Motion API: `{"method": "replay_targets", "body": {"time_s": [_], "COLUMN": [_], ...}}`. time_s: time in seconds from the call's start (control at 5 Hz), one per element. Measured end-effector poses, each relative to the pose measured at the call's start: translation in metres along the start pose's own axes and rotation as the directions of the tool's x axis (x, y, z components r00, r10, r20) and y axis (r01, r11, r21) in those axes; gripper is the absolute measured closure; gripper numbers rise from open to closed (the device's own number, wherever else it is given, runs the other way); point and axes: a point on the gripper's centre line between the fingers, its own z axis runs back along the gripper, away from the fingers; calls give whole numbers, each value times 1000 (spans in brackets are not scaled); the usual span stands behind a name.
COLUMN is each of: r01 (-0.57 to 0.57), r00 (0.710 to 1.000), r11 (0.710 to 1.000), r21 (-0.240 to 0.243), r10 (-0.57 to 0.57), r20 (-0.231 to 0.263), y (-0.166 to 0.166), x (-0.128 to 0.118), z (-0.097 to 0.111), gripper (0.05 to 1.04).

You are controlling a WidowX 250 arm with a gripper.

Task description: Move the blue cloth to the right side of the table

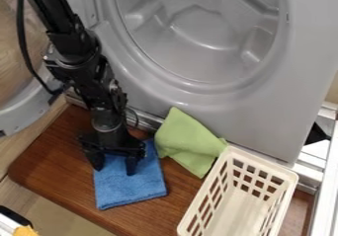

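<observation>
The gripper [115, 167] hangs over the upper part of the blue cloth [130, 186], its two fingers apart and pointing down at the fabric. No cloth is visibly pinched between them. The blue cloth lies flat and folded on the left-centre part of the brown wooden table [56, 153], and its upper edge is partly hidden under the gripper.
A green cloth [188, 142] lies right of the blue one, against a white slotted basket [230, 195] at the table's right part. Behind stands a grey machine front [264, 116] with a round opening. An open round door [26, 114] is at the left.
</observation>
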Motion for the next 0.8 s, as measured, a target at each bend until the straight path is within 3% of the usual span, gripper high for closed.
{"method": "replay_targets", "body": {"time_s": [0.8], "r01": [175], "r00": [984], "r11": [984], "r21": [-28], "r10": [-176], "r20": [-41], "y": [-56], "x": [-39], "z": [3], "gripper": [83]}}
